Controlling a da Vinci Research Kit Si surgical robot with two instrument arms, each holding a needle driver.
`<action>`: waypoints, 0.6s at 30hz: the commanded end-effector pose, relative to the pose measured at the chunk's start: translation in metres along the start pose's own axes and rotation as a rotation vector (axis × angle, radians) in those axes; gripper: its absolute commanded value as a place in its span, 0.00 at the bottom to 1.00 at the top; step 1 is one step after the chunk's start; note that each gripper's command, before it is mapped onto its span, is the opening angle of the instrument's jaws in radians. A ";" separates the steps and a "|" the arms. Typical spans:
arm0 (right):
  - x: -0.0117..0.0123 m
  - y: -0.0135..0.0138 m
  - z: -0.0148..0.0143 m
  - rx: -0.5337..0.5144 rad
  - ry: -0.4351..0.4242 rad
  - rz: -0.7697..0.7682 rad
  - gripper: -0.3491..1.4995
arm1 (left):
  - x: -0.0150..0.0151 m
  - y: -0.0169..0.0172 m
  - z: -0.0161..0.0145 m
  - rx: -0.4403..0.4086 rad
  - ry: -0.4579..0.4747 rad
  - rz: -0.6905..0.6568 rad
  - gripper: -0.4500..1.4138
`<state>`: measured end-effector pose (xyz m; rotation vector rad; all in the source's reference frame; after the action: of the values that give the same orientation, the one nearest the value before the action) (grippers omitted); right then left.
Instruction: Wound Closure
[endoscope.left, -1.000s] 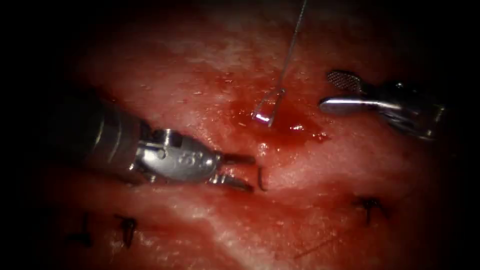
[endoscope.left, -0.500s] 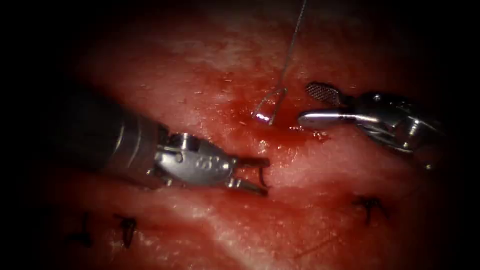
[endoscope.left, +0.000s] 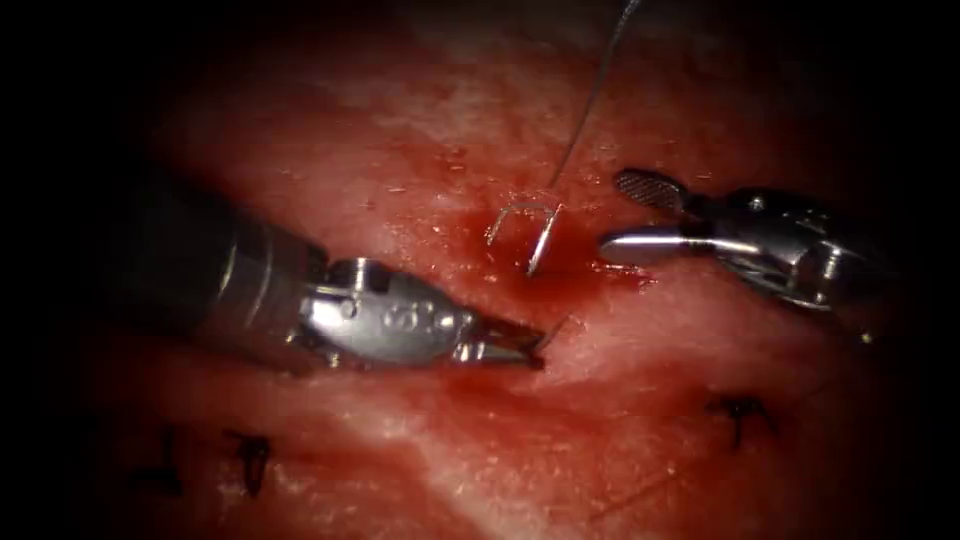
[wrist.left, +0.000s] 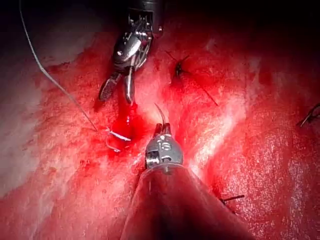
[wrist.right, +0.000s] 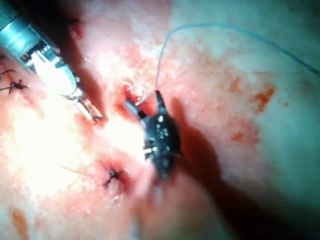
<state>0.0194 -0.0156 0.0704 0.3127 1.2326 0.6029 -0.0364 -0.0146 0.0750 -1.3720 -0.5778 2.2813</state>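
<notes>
Wet, red tissue (endoscope.left: 420, 140) spans the endoscope view, darkening at the edges, with a pool of red fluid (endoscope.left: 575, 255) at the middle of the cut. Dark finished stitches (endoscope.left: 250, 455) sit along the lower left, another (endoscope.left: 738, 410) at lower right. The left tool (endoscope.left: 520, 345) comes in from the left, its jaws clenched on the needle (endoscope.left: 545, 340) where its tip end comes out of the tissue just below the pool. At the pool the needle's rear part (endoscope.left: 530, 225) stands out of the tissue, thread (endoscope.left: 590, 100) rising from it. The right tool (endoscope.left: 625, 215) lies just right of the pool, jaws parted wide, holding nothing.
</notes>
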 end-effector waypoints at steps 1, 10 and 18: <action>-0.0006 -0.0004 0.0007 0.011 -0.008 -0.001 0.70 | 0.0001 0.0007 0.0003 -0.016 0.019 -0.039 0.00; -0.0006 -0.0011 0.0006 0.027 -0.005 -0.008 0.70 | 0.0050 0.0051 -0.0025 -0.146 0.097 -0.244 0.00; -0.0007 -0.0030 0.0005 0.093 -0.041 -0.058 0.65 | 0.0060 0.0071 -0.0050 -0.230 0.115 -0.314 0.00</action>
<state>0.0197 -0.0178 0.0690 0.3592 1.2313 0.4722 -0.0348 -0.0157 0.0639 -1.3933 -0.9670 1.9190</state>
